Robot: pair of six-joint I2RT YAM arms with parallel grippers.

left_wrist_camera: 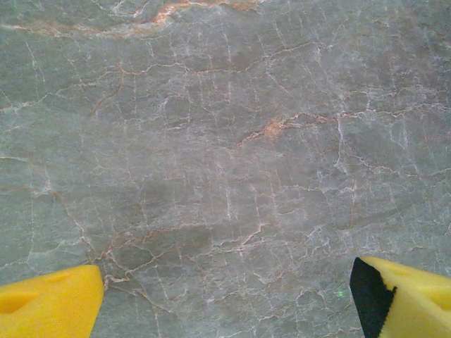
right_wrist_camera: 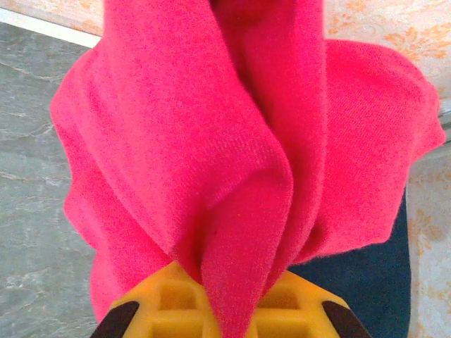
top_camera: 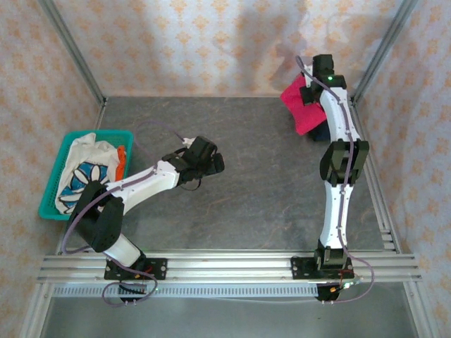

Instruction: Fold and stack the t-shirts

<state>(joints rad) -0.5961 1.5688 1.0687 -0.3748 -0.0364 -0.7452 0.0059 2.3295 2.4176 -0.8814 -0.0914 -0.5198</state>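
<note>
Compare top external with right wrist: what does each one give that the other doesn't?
Top external adds the teal plastic basket holding the white flower-print t-shirt, plus the left gripper over the grey marbled table. Right wrist adds the right gripper, its yellow fingers shut on a fold of the bright red cloth t-shirt. Shared: that red shirt, the dark navy t-shirt next to it, the table.

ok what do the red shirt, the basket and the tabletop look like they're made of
The red shirt: soft matte cloth, likely cotton jersey; fine knit texture shows and it drapes in folds. The basket: looks like rigid teal plastic, too small to judge finish. The tabletop: grey with marble-like veins, smooth, matte; stone or printed laminate, can't tell.
</note>
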